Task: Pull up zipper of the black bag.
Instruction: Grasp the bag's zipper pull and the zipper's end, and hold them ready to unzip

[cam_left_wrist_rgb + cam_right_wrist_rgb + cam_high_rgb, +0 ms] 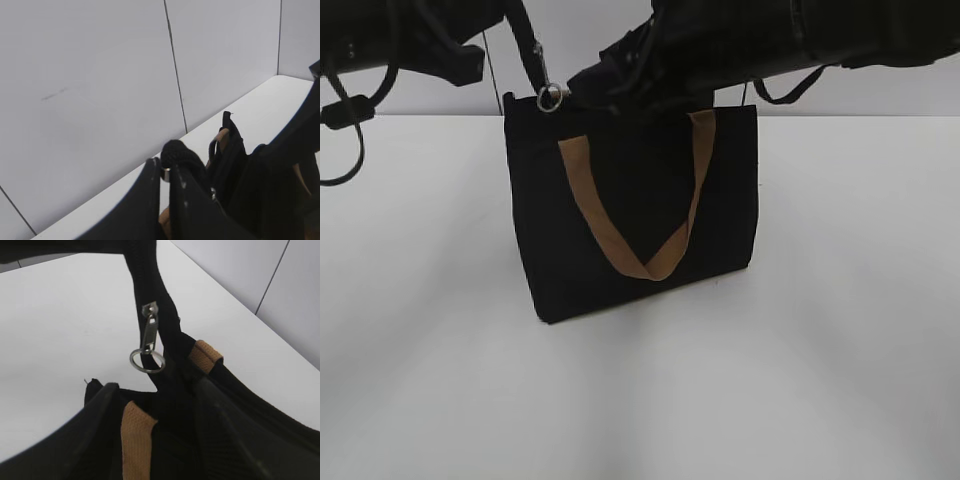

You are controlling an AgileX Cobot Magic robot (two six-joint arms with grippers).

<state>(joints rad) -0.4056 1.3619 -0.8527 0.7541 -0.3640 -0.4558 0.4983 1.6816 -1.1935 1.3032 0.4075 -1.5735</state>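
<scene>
The black bag (640, 220) stands upright on the white table, its tan handle (620, 230) hanging down the front. The zipper's black tail rises from the bag's top left corner, and the silvery pull with its ring (549, 97) hangs from it. My left gripper (542, 82) comes down from the upper left and is shut on that zipper tail. In the left wrist view (167, 172) black woven fabric and a bit of metal sit between its fingertips. The pull (148, 342) hangs free in the right wrist view. My right gripper (605, 85) (157, 425) straddles the bag's top edge, still part open.
The white table (840, 330) spreads on all sides of the bag. A pale panelled wall (100, 75) stands close behind the table's far edge. Both arms and their cables hang over the bag's top.
</scene>
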